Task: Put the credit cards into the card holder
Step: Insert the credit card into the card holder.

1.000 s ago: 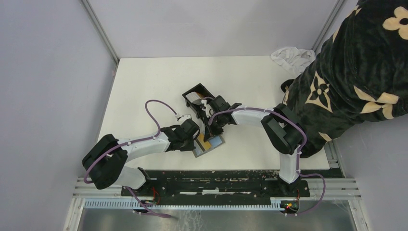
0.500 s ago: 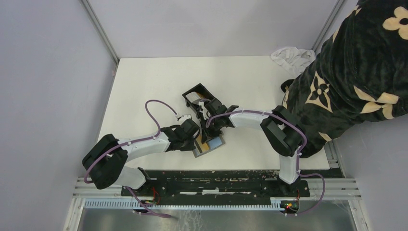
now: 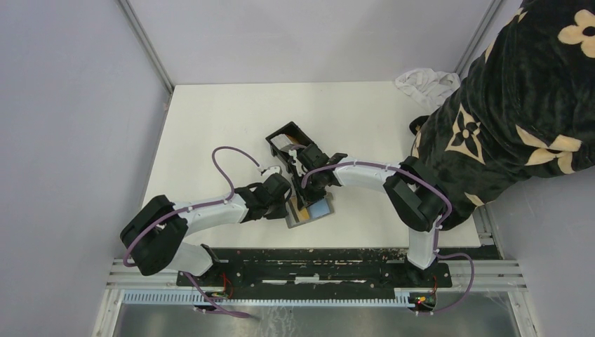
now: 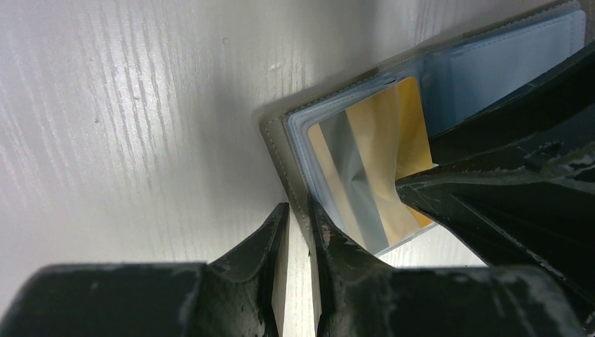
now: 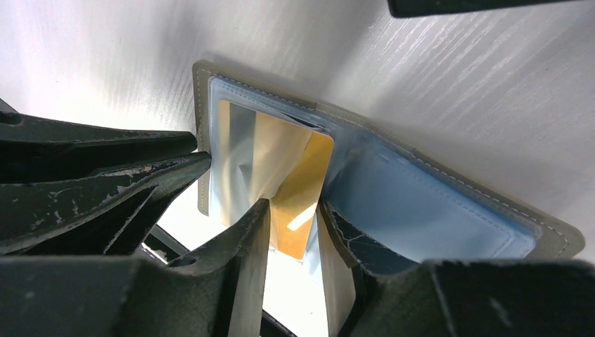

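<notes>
The white table (image 3: 210,112) stands between grey walls. Near its front edge the left gripper (image 4: 298,210) pinches the left border of the open card holder (image 4: 491,63). The gold credit card (image 5: 302,182) lies in a sleeve, its long axis pointing at the right gripper (image 5: 293,207), whose parted jaws straddle its near end.

Bright even overhead light, soft shadows, sheen on white table (image 4: 105,105), near foreground blurred

The card (image 5: 303,184) is tan-gold, the card wallet (image 5: 435,210) grey-edged and bluish.
</notes>
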{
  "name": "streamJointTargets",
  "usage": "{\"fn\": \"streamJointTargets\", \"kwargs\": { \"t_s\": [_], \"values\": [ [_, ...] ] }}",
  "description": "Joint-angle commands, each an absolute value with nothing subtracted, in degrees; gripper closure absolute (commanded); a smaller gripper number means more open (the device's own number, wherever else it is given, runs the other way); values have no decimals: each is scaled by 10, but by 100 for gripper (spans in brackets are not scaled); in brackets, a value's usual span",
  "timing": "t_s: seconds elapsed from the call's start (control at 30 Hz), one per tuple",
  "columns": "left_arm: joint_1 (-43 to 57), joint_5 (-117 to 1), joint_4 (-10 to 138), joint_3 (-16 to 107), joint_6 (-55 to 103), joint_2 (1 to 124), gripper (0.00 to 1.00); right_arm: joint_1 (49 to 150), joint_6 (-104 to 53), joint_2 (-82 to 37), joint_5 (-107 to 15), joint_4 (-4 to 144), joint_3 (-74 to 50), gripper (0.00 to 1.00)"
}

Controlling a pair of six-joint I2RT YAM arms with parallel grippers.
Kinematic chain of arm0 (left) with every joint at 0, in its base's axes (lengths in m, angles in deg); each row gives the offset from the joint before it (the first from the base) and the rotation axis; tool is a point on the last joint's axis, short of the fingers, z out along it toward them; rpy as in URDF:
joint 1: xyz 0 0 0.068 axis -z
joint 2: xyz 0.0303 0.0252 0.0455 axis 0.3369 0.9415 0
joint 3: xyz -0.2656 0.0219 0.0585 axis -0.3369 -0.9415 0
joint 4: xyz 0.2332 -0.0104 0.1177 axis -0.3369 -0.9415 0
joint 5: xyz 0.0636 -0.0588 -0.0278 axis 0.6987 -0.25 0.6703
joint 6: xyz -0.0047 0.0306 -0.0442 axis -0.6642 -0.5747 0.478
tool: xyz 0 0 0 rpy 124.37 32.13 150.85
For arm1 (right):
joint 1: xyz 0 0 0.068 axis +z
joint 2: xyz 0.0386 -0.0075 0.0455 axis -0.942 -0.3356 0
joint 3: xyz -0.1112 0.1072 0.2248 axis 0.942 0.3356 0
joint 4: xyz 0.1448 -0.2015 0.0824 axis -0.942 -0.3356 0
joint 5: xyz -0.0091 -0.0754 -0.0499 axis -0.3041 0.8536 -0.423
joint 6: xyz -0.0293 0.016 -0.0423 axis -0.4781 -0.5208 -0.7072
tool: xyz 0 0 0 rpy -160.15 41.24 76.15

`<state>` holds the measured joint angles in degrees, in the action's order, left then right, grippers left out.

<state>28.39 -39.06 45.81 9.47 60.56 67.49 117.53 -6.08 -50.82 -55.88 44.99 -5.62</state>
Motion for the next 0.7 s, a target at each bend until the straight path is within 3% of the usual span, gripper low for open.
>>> {"fn": "streamJointTargets", "kwargs": {
  "t_s": [0.0, 0.67],
  "values": [
    [285, -403, 447, 74, 611, 695, 76, 1179, -76, -483, -533, 432, -77, 61],
    [286, -414, 482, 63, 595, 685, 78, 1183, -48, -484, -552, 436, -69, 61]
  ]
}}
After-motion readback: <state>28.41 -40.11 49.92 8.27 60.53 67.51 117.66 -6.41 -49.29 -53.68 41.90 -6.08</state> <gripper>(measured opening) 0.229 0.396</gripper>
